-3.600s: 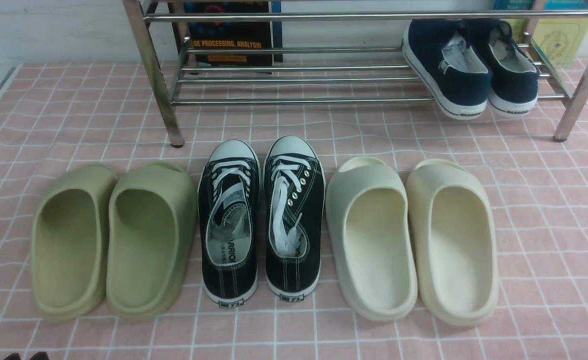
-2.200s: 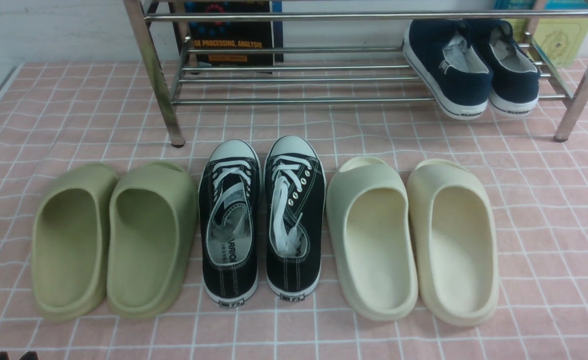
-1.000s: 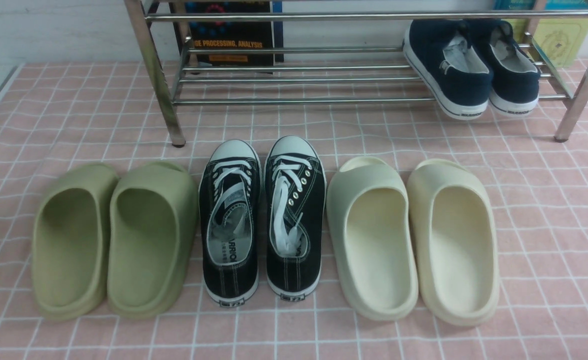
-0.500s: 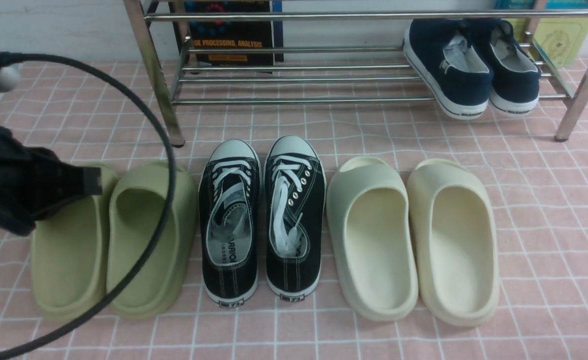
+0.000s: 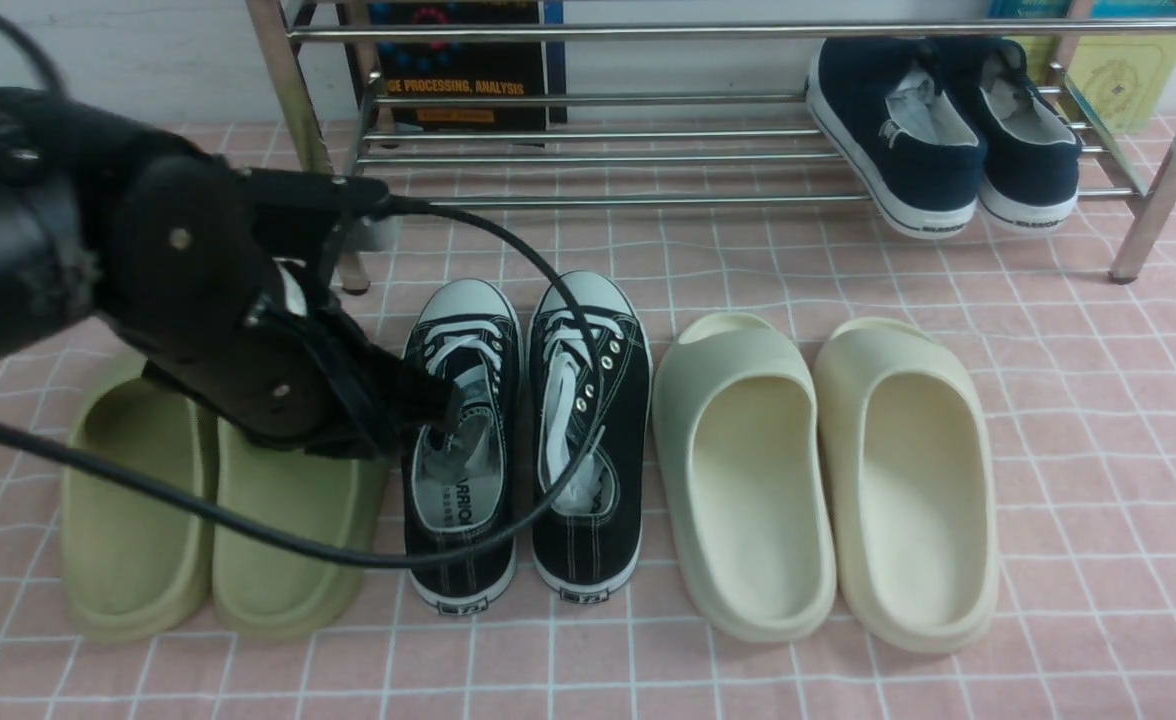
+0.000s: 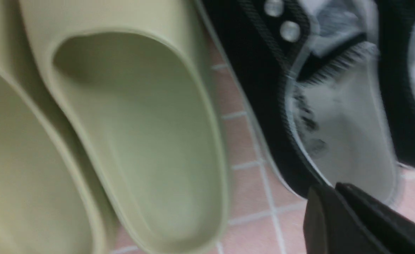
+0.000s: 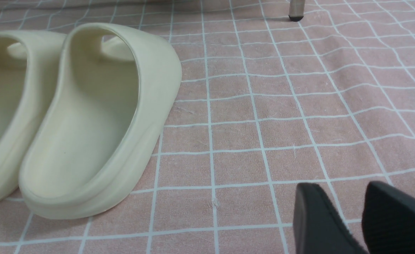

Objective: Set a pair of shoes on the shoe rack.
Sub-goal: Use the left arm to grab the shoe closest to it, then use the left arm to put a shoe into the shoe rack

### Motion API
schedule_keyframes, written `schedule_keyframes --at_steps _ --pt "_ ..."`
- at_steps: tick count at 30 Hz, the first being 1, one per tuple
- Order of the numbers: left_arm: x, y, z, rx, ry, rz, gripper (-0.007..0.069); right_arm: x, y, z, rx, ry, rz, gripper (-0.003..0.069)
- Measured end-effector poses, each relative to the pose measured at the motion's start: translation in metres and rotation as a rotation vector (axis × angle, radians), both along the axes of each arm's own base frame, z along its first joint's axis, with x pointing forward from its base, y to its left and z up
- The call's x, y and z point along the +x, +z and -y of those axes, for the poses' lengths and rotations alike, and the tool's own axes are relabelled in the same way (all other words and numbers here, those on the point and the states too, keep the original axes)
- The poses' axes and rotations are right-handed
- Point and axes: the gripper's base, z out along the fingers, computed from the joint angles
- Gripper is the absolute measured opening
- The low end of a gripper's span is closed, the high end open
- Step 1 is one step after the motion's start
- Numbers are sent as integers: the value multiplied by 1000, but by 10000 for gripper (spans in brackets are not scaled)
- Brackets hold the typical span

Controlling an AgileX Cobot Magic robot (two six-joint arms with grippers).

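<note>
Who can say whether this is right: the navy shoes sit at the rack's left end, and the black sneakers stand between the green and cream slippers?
No: the front view shows the navy shoes at the right end of the shoe rack. The black sneakers do stand between the green slippers and cream slippers.

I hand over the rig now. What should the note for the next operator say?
Left gripper: shut, empty, by the sneakers.
Right gripper: slightly open, empty, above the cloth near the cream slippers.
Sneakers: both on the cloth, in front of the rack.
Done: nothing placed yet.
To do: grasp both sneakers and set them on the rack, probably on the bars beside the navy shoes.
</note>
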Motion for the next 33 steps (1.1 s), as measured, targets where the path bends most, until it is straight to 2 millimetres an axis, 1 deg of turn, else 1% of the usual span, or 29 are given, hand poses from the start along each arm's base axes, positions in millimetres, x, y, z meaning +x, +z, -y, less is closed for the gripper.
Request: schedule_keyframes --at_steps 1,2,3,4,5,6,7,8,9,10,11,12,14,15,16,17,18,20,21,23,26,27,28,29,30,31,32,33 --pt "4 -5 5 10 8 1 106 0 0 0 0 0 0 219" --pt "11 -18 14 16 18 -2 186 0 0 0 0 0 0 221" --pt "14 -22 18 6 25 -2 238 0 0 0 0 0 0 221" --pt "14 -24 19 8 29 -6 238 0 0 0 0 0 0 222" --pt "19 -32 23 -6 50 -11 321 0 0 0 0 0 0 223" --pt "23 -40 24 -9 71 -24 365 0 0 0 0 0 0 223" --pt "25 -45 26 -11 85 -30 400 0 0 0 0 0 0 223" --pt "27 -50 26 -11 98 -38 420 0 0 0 0 0 0 224" --pt "28 -52 27 -13 108 -43 427 0 0 0 0 0 0 224" --pt "31 -62 29 -12 125 -61 435 0 0 0 0 0 0 226" --pt "33 -68 30 -11 136 -73 422 0 0 0 0 0 0 227" --pt "33 -69 30 -10 136 -75 418 0 0 0 0 0 0 227" --pt "36 -79 32 -11 164 -94 332 0 0 0 0 0 0 229" --pt "38 -83 32 -9 176 -96 277 0 0 0 0 0 0 229" --pt "39 -84 32 -10 193 -94 230 0 0 0 0 0 0 229" --pt "39 -85 32 -7 195 -93 204 0 0 0 0 0 0 229" --pt "40 -87 31 -7 228 -86 116 0 0 0 0 0 0 229" --pt "41 -86 30 -15 270 -77 43 0 0 0 0 0 0 230" --pt "43 -85 30 -22 288 -70 24 0 0 0 0 0 0 230" --pt "45 -80 29 -22 314 -64 11 0 0 0 0 0 0 233" --pt "48 -59 29 -21 329 -38 9 0 0 0 0 0 0 237" --pt "48 -56 28 -19 332 -34 9 0 0 0 0 0 0 237" --pt "50 -38 28 -27 332 0 9 0 0 0 0 0 0 237" --pt "52 -27 28 -29 331 21 9 0 0 0 0 0 0 237" --pt "52 -23 28 -31 334 26 9 0 0 0 0 0 0 237" --pt "55 -5 29 -46 334 62 9 0 0 0 0 0 0 237" --pt "57 -1 29 -51 332 73 9 0 0 0 0 0 0 237" --pt "60 9 30 -63 325 106 9 0 0 0 0 0 0 237"
